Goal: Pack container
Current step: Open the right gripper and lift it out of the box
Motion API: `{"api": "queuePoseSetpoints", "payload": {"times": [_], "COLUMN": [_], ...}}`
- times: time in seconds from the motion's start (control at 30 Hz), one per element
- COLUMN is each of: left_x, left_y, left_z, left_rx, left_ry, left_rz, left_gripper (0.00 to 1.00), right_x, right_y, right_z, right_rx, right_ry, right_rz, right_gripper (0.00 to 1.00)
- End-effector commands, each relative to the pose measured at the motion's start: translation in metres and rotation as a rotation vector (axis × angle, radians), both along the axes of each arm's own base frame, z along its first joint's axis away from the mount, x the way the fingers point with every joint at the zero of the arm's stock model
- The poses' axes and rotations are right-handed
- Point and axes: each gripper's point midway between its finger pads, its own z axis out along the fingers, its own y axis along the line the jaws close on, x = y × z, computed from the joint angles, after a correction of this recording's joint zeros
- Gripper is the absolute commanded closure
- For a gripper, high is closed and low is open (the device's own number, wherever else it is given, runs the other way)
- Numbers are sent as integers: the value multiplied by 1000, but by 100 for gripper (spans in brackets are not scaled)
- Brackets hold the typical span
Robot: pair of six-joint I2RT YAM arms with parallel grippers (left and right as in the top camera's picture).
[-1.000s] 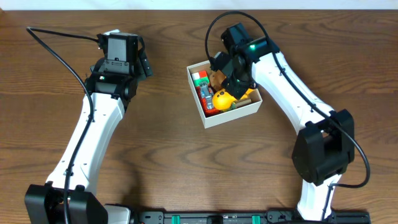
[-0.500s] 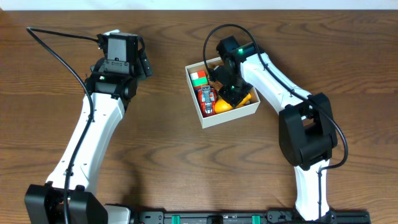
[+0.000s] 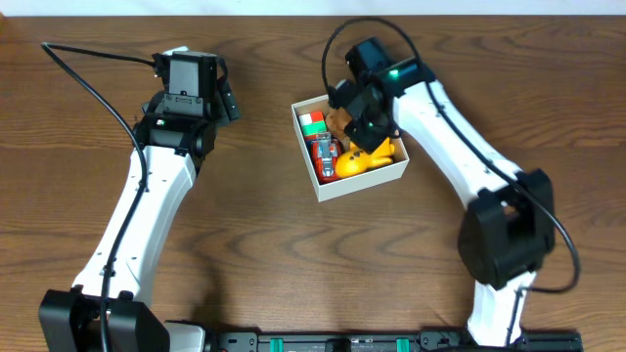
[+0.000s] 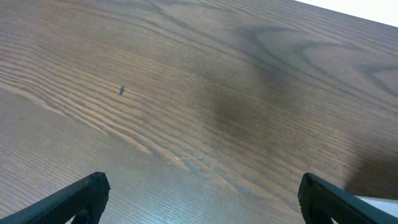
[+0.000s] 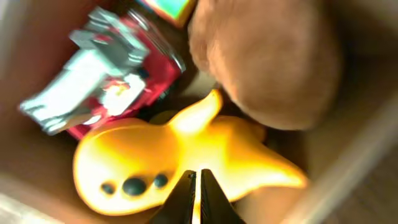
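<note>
White-walled cardboard container [image 3: 367,180] sits right of centre, toward the far side of your wooden table [image 3: 254,254]. Your right gripper [image 5: 198,180] is inside it, jaws nearly together and gripping nothing, tips at a yellow toy [image 5: 155,162]. Your left gripper [image 4: 202,190] is spread wide and empty, far left.

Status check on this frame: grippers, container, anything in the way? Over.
Left gripper open, over the table, away from the work. Right gripper shut, tips at yellow toy inside container. Nothing blocking.
</note>
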Motion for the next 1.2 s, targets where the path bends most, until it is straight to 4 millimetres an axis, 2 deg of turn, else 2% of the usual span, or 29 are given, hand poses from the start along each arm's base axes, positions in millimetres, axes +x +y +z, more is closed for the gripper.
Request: {"api": "queuePoseSetpoints", "payload": {"times": [0.0, 0.03, 0.13, 0.17, 0.2, 0.27, 0.33, 0.37, 0.67, 0.83, 0.97, 1.17], "left_x": [2, 2, 2, 2, 2, 2, 2, 2, 2, 2, 2, 2], "left_y": [3, 3, 3, 3, 3, 3, 3, 3, 3, 3, 3, 3], "left_z": [7, 7, 7, 7, 7, 7, 7, 7, 7, 7, 7, 7], "left_rx": [-4, -4, -4, -4, -4, -4, -4, -4, -4, -4, -4, -4], "left_ry": [-18, -18, -18, -18, -18, -18, -18, -18, -18, -18, -18, -18], "left_rz": [11, 11, 11, 11, 11, 11, 11, 11, 11, 11, 11, 11], "left_gripper": [2, 2, 2, 2, 2, 2, 2, 2, 2, 2, 2, 2], "right_x": [1, 1, 1, 4, 10, 25, 41, 49, 95, 102, 103, 102], "right_y": [7, 7, 7, 6, 3, -8, -21, -27, -81, -104, -111, -109], "right_z": [27, 27, 26, 27, 28, 31, 36, 38, 53, 54, 54, 54], "right_rx": [46, 46, 43, 36, 22, -12, -28, -29, 29, 25, 22, 22], "right_ry": [-51, -51, -53, -68, -91, -151, -206, -231, -340, -350, -350, -347], "right_rz": [-1, -2, 7, 13, 4, -62, -157, -199, -422, -469, -483, -478], "right_gripper": [91, 89, 74, 59, 50, 39, 9, 1, 1, 1, 1, 1]}}
